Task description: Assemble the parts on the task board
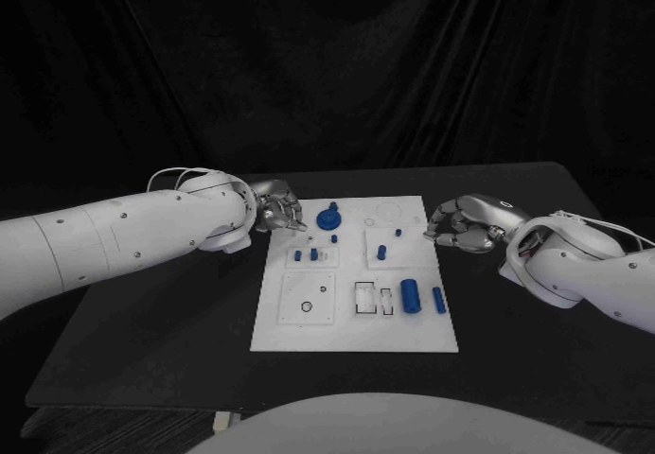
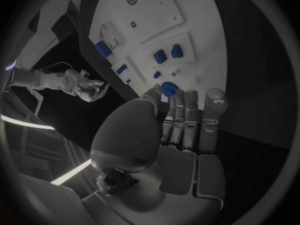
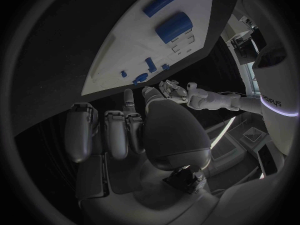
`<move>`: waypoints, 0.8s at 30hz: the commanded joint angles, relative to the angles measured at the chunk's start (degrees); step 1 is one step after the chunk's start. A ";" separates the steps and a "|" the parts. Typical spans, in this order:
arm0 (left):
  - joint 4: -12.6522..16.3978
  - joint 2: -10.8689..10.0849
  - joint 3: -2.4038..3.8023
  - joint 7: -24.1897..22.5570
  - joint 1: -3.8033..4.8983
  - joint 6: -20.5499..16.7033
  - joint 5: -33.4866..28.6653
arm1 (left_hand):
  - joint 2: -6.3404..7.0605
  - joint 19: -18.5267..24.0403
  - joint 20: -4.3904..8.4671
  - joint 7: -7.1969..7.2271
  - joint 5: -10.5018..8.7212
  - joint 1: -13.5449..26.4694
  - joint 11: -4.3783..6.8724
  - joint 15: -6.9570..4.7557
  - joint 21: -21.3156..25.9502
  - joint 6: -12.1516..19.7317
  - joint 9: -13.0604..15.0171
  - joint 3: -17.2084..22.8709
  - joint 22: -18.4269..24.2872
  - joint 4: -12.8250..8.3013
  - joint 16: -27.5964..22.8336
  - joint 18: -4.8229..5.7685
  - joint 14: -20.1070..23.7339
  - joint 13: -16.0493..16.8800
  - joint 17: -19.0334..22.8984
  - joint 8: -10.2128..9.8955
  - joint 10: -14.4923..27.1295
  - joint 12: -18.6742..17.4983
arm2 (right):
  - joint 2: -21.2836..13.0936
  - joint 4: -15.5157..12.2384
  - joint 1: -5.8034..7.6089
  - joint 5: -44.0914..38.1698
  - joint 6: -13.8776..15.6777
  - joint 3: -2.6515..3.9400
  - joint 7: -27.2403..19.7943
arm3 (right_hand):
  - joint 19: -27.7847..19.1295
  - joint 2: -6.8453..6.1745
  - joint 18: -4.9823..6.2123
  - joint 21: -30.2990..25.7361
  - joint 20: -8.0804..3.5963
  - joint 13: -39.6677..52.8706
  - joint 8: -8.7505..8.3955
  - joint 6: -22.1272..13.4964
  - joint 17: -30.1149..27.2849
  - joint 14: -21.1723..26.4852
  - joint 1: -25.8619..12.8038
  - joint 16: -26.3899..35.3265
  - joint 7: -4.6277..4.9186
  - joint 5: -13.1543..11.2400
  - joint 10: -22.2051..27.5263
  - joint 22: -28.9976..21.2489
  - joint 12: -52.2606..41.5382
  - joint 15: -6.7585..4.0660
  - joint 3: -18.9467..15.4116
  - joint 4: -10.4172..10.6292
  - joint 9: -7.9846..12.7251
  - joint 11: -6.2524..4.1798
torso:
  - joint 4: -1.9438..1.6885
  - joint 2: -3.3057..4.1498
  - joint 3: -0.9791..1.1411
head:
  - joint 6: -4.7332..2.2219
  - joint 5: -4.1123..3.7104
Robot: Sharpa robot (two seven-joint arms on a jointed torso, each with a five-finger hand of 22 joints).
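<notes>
The white task board (image 1: 355, 326) lies in the middle of the black table. A blue round knob (image 1: 329, 219) stands near its far edge. Two small blue pieces (image 1: 308, 254) stand in the left panel and two more in the right panel. A thick blue cylinder (image 1: 410, 296) and a slimmer one (image 1: 438, 300) lie at the near right. My left hand (image 1: 280, 213) hovers at the board's far left corner, just left of the knob (image 2: 167, 88), fingers partly curled and holding nothing. My right hand (image 1: 462, 227) sits beside the board's far right edge, also holding nothing.
Black table (image 1: 150, 322) surrounds the board, with a dark curtain behind. The left wrist view catches the right hand (image 2: 90, 85) across the board (image 2: 187, 15). The right wrist view shows the left hand (image 3: 175, 90) beyond the board (image 3: 125, 40) and the thick cylinder (image 3: 173, 26).
</notes>
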State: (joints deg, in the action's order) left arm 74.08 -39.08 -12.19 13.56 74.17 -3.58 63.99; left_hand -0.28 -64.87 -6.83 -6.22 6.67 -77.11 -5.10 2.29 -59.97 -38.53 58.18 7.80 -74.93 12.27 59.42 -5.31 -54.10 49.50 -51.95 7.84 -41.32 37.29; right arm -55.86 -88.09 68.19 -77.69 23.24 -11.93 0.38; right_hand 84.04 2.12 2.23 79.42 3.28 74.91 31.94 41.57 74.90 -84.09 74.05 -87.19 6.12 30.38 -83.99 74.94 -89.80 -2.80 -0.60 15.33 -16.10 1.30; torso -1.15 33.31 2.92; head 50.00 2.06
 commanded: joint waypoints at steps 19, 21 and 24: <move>-10.58 9.66 0.04 -23.48 -3.34 -6.91 37.37 | 1.93 -7.94 1.28 6.98 -0.63 -5.96 6.56 -5.01 3.62 -6.15 -35.94 1.16 -5.62 -7.80 -4.60 -1.23 -8.45 -34.43 13.23 -3.46 9.06 -15.35 | 0.19 -0.60 -0.13 0.18 0.75 0.03 0.15 | 1.34 -0.02 0.50 -0.13 0.49 15.09 -0.30 0.45 8.31 -4.56 0.54 0.12 -0.06 0.36 -6.01 11.43 -0.20 0.39 0.38 -0.17 0.11 0.25 | -0.02 0.17 -0.06 | 0.00 -0.02; -11.39 10.23 0.04 -23.57 -3.58 -6.88 37.54 | 1.91 -8.14 1.32 7.11 -0.46 -5.91 6.46 -4.93 3.49 -6.34 -36.40 1.24 -5.81 -7.93 -3.76 -1.19 -8.55 -34.68 12.88 -3.58 8.57 -15.09 | 0.20 -0.63 -0.13 0.18 0.73 0.03 0.14 | 1.34 -0.02 0.50 -0.13 0.49 15.09 -0.30 0.45 8.31 -4.56 0.54 0.12 -0.06 0.36 -6.01 11.43 -0.20 0.39 0.38 -0.17 0.11 0.25 | -0.01 0.17 -0.06 | 0.00 -0.03; -12.07 10.71 0.04 -23.53 -3.78 -6.84 37.68 | 1.92 -8.55 1.36 7.32 -0.11 -5.96 6.36 -4.97 3.05 -6.81 -37.02 1.42 -6.16 -8.20 -2.81 -1.08 -8.49 -34.96 12.64 -3.60 7.67 -14.61 | 0.23 -0.61 -0.13 0.18 0.70 0.03 0.12 | 1.34 -0.02 0.50 -0.13 0.49 15.09 -0.30 0.45 8.31 -4.56 0.54 0.12 -0.06 0.36 -6.01 11.43 -0.20 0.39 0.38 -0.17 0.11 0.25 | -0.03 0.11 -0.01 | 0.00 -0.02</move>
State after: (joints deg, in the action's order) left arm 62.23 -28.57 -12.23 -7.85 70.47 -9.68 99.38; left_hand 1.60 -73.34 -5.46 1.04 6.52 -82.67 1.32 -2.72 -56.95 -45.19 21.16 9.37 -74.92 4.31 57.02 -7.11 -62.85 14.53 -39.79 4.28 -33.54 22.55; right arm -55.64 -88.56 68.18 -77.51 23.42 -11.94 0.26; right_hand 84.04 2.12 2.24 79.42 3.28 74.91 31.94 41.57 74.91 -84.09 74.04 -87.19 6.12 30.38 -83.99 74.92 -89.80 -2.80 -0.45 15.17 -16.05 1.30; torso -1.16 33.44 2.88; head 50.00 2.02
